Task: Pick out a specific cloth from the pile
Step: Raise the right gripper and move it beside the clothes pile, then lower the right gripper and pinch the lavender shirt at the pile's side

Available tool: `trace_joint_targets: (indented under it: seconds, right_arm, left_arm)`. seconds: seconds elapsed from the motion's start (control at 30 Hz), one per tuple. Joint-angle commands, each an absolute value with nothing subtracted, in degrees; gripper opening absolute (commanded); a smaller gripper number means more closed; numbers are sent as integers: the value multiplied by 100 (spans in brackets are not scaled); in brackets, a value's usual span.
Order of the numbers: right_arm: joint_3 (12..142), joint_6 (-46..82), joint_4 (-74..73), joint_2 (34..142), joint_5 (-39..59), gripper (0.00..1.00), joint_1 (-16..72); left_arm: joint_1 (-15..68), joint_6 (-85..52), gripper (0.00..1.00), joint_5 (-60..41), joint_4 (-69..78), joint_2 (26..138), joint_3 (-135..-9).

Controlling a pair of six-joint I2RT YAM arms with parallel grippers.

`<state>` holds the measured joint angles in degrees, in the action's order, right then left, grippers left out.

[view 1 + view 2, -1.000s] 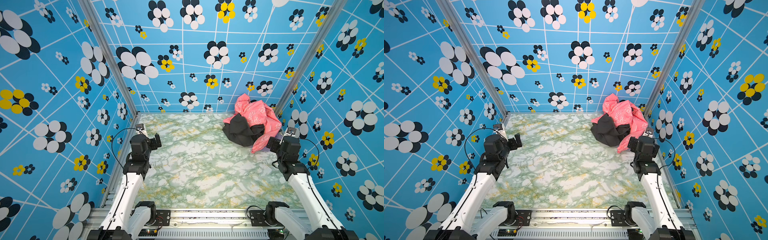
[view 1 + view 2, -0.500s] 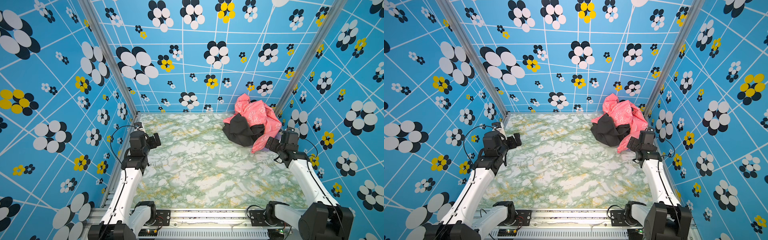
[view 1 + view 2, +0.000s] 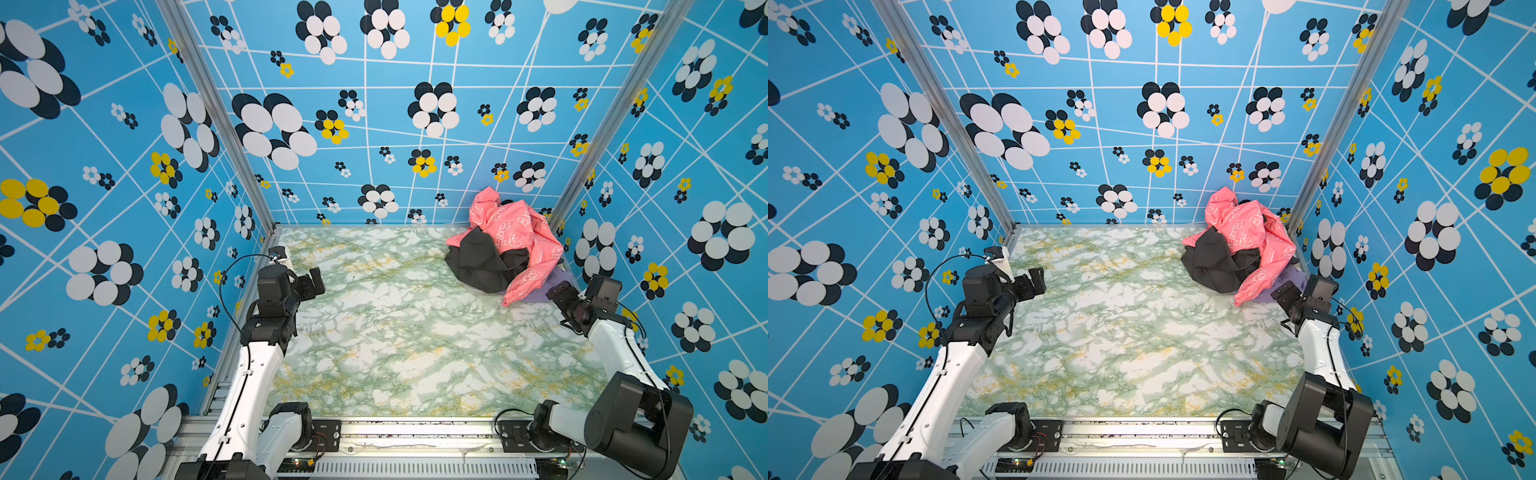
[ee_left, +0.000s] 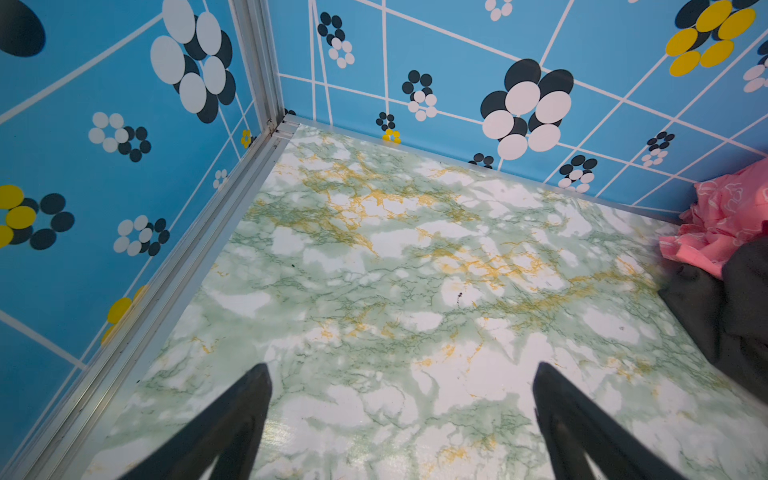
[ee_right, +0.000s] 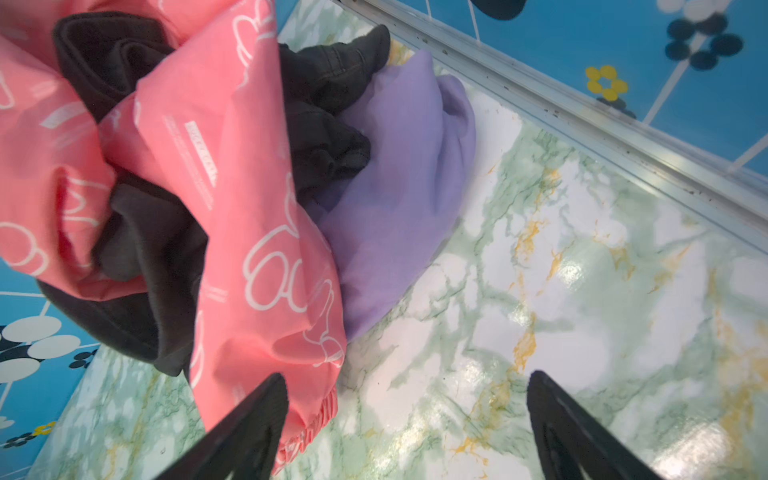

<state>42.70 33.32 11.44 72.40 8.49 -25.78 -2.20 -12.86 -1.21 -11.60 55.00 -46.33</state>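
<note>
Front rail, nearest me: two arm bases bolted side by side, one arm on each side. The marbled green table (image 3: 395,332) is bare through the middle.

Left gripper (image 4: 401,368): it hangs over bare table by the left wall, well apart from the pile (image 3: 1237,249). Its jaws are spread wide with nothing between them. I read this as standing clear, leaving the corner to the other arm.

Right gripper (image 5: 407,376): it is low along the right wall and aimed at the pile's near edge. The jaws are wide apart and hold nothing. The gathered hem of the pink cloth (image 5: 249,187) lies right at one finger; I cannot tell whether they touch. My judgement is that this is the approach, with the grab not yet made.

The pile sits in the far right corner. The lavender cloth (image 5: 399,166) is at the bottom on the wall side, lying on the table. The pink cloth is draped over its edge and the black cloth (image 3: 478,266) is bunched against it. In both top views only a sliver of lavender shows, just beside the right gripper. The right wrist view shows a broad, smooth fold of it exposed.

Coming in along the wall makes sense, since that is the one flank where the lavender lies uncovered. The likely risk is that the overlapping pink drags along with it.

Behind the pile, the blue flowered walls (image 3: 374,124) close off the corner.

Count:
- Arms: two.
- Grippers: two, both empty.
- Cloths: three (one pink, one black, one lavender).
- Piles: one.
</note>
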Motion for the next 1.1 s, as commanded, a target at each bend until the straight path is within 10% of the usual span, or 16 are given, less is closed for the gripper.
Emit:
trace_joint_targets:
  seconds: [0.0, 1.07]
  right_arm:
    - [4024, 4072, 483, 7396, 1600, 87, -2854]
    - [3673, 5654, -1929, 9620, 2694, 58, -2976]
  left_arm:
    - [-264, -1225, 99, -526, -985, 5484, -4615]
    - [-263, -1272, 99, -1029, -947, 5864, -4663]
